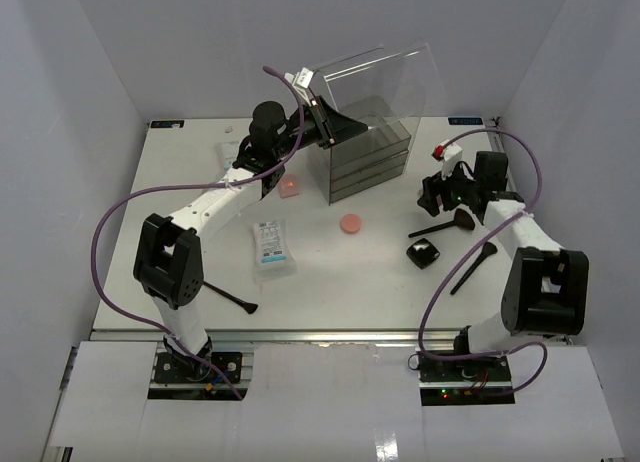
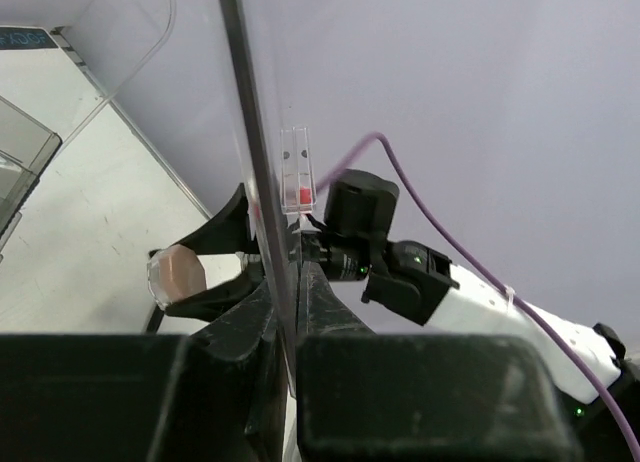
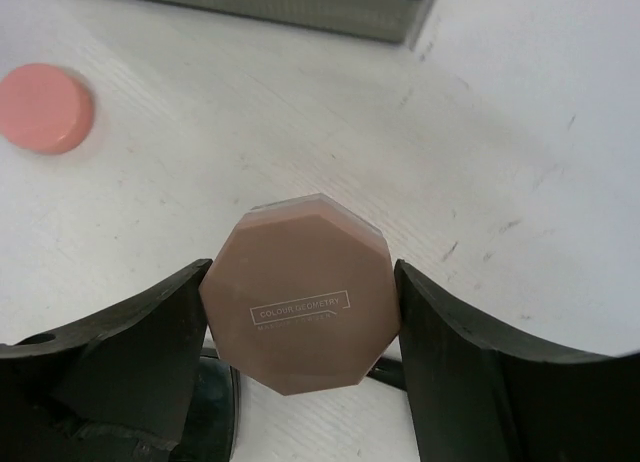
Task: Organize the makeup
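Note:
My right gripper (image 3: 300, 284) is shut on a beige faceted compact (image 3: 298, 307), one finger on each side of it, over the table by a black brush (image 1: 443, 225). My left gripper (image 2: 290, 282) is shut on the edge of the big box's clear lid (image 2: 262, 162) and holds it raised (image 1: 390, 77). On the table lie a round pink compact (image 1: 350, 224), a black faceted compact (image 1: 424, 252), white sachets (image 1: 271, 247), a pink square pad (image 1: 290, 188) and two more brushes (image 1: 473, 267) (image 1: 228, 296).
The clear box with dark drawers (image 1: 370, 162) stands at the back centre, its top open under the raised lid. The left arm (image 1: 215, 207) stretches across the left half of the table. White walls close in the table on three sides.

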You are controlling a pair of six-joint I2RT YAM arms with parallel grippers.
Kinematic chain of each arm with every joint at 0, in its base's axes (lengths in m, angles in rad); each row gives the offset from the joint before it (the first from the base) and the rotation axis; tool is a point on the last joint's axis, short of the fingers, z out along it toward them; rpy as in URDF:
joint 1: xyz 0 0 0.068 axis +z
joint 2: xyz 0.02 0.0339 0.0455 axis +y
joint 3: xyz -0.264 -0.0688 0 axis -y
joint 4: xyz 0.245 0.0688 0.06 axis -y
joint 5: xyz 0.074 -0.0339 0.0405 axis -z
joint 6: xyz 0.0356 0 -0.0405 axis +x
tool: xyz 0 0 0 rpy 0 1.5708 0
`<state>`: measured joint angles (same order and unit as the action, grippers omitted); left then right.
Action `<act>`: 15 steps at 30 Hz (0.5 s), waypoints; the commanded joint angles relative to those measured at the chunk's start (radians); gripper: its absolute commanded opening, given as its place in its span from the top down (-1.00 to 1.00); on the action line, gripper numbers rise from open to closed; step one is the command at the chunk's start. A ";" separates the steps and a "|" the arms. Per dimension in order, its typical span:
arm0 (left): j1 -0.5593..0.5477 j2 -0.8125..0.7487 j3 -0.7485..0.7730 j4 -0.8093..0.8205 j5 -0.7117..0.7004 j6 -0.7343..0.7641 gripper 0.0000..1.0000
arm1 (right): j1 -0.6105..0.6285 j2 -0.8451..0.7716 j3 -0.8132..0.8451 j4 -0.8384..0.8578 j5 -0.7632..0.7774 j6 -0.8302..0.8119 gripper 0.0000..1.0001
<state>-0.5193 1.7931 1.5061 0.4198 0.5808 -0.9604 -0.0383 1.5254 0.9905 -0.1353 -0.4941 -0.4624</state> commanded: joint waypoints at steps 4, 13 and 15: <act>0.018 -0.064 0.082 0.097 -0.015 -0.046 0.83 | 0.229 -0.217 -0.173 0.255 -0.006 -0.263 0.83; 0.024 -0.046 0.162 0.083 -0.015 -0.090 0.83 | 0.425 -0.135 -0.107 0.513 0.311 -0.213 0.85; 0.025 -0.038 0.188 0.083 -0.016 -0.108 0.83 | 0.440 -0.106 -0.077 0.556 0.338 -0.190 0.85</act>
<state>-0.5057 1.7954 1.5842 0.3868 0.5796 -1.0578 0.3783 1.3772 0.8262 0.2230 -0.2910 -0.6861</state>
